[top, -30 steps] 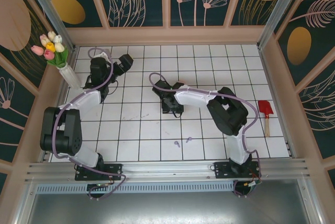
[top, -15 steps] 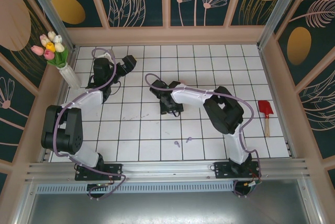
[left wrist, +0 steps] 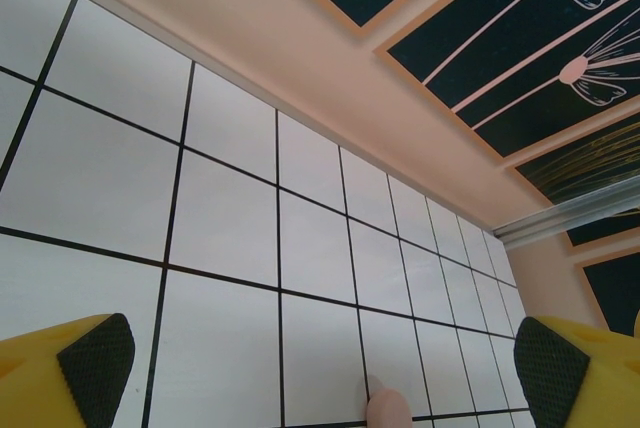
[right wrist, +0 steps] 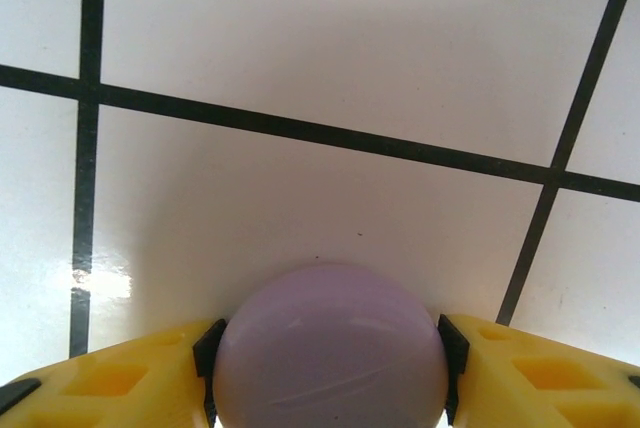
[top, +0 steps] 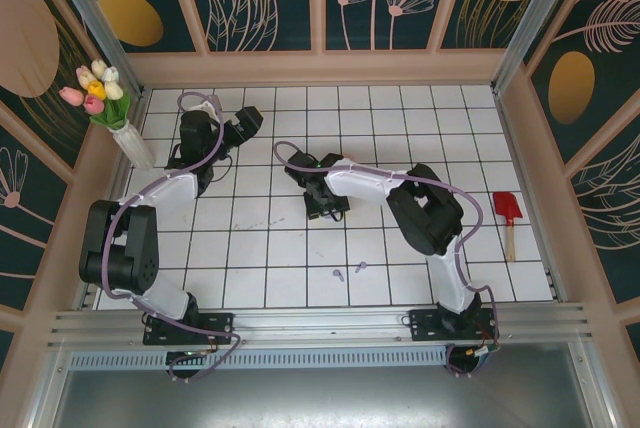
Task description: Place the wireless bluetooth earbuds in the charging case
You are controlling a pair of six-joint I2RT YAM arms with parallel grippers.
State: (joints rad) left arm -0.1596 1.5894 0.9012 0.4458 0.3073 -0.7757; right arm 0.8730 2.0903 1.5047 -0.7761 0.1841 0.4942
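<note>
Lying loose near the front edge of the white tiled worktop (top: 260,278) in the overhead view, two tiny lilac stemmed earbuds (top: 338,273) sit well apart from the right claw (top: 322,198) and the left claw (top: 243,124). At the left wrist, the left claw (left wrist: 325,363) stands released, a pale pink rounded thing (left wrist: 388,410) low between its fingers. At the right wrist, the right claw (right wrist: 330,348) grasps a glossy lilac round case (right wrist: 330,378). With no bud seated, I judge nearly everything remains.

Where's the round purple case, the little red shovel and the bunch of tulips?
round lilac purple case (right wrist: 330,348): right wrist view, middle of its dome.
small red toy shovel (top: 507,207): top view, its red blade.
bunch of colourful tulips (top: 93,83): top view, the blooms.
</note>
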